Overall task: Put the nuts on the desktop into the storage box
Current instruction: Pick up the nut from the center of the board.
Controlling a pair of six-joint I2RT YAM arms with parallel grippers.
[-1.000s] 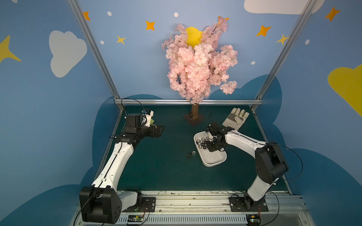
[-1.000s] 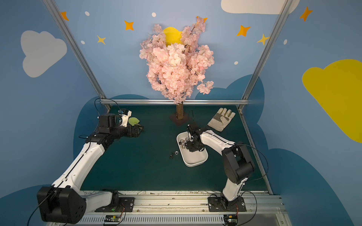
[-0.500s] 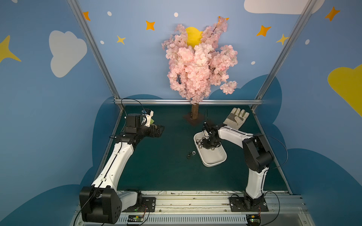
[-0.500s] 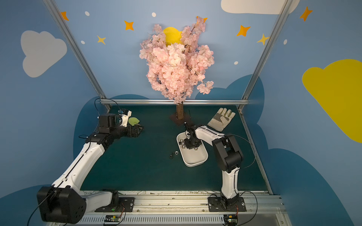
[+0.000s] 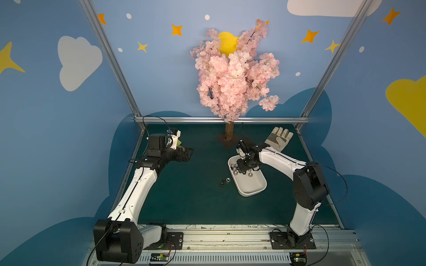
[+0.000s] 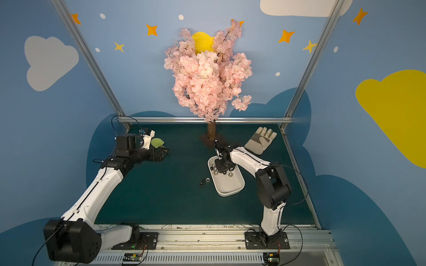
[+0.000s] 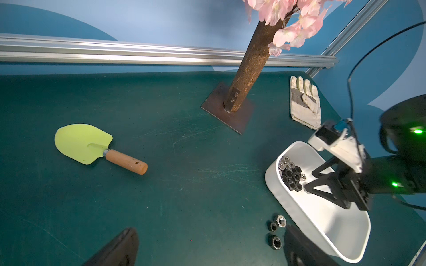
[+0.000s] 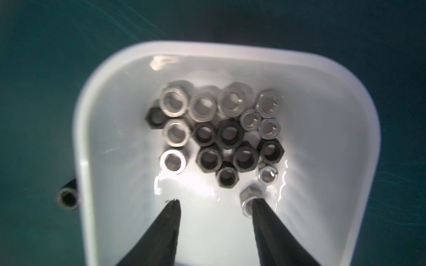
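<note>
Teal desktop (image 5: pixel 184 195), right claw (image 8: pixel 213 200) spread over storage box (image 8: pixel 230 47)

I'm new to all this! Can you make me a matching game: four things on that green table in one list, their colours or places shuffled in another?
1. work glove
2. garden trowel
3. storage box
4. three loose nuts

A. white, with a cluster of nuts inside
B. on the desktop, just outside the box
C. beige with grey patches
D. light green blade, wooden handle

Pairs: 1-C, 2-D, 3-A, 4-B
</note>
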